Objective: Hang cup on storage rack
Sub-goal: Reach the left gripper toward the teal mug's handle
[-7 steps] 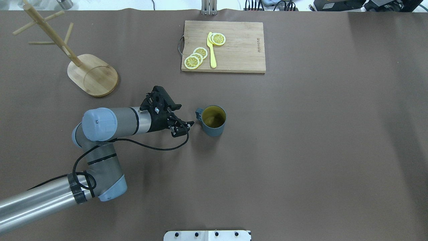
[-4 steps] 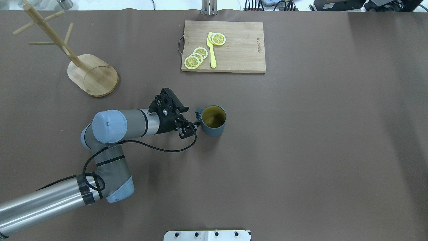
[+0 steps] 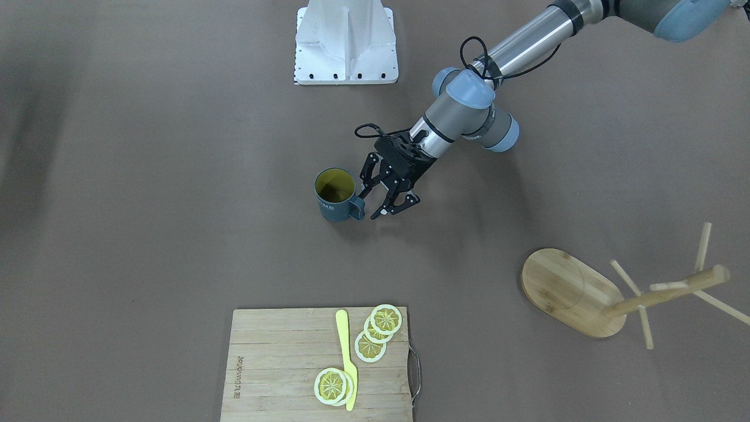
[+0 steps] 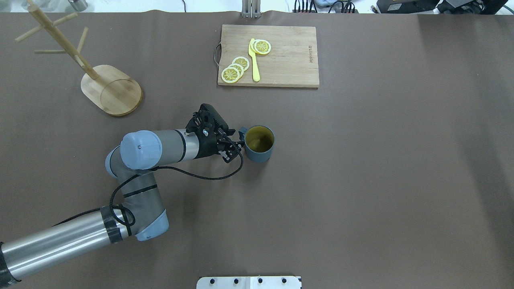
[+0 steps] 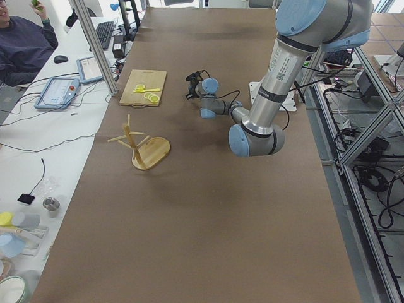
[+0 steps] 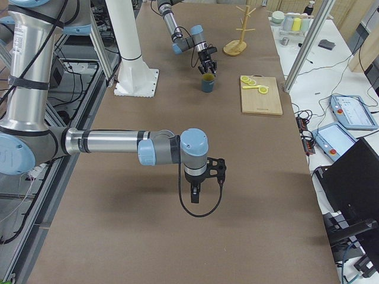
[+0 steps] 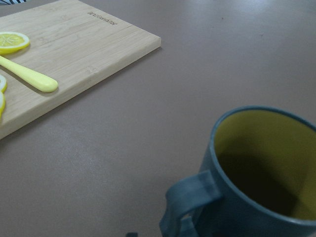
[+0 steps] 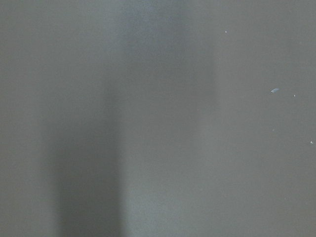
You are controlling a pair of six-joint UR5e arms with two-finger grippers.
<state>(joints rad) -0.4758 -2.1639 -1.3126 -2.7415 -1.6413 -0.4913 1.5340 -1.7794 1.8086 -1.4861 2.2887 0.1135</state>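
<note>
The slate-blue cup (image 4: 260, 153) stands upright mid-table, its yellowish-olive inside showing and its handle (image 4: 242, 132) turned toward my left arm. My left gripper (image 4: 235, 144) is open, low at the handle, with its fingertips right beside the handle; I cannot tell whether they touch. From the front, the gripper (image 3: 379, 205) sits right of the cup (image 3: 335, 206). The left wrist view shows the cup (image 7: 232, 197) close at the lower right. The bamboo storage rack (image 4: 111, 90) stands at the far left, with bare pegs. My right gripper (image 6: 196, 190) shows only in the exterior right view; I cannot tell whether it is open or shut.
A wooden cutting board (image 4: 289, 60) with lemon slices (image 4: 235, 69) and a yellow knife (image 4: 254, 60) lies at the far middle. A white mounting plate (image 4: 249, 282) sits at the near edge. The right wrist view shows only blurred table surface.
My left arm has moved right, bringing the open gripper up to the cup's handle. The cup has shifted slightly to the right.
</note>
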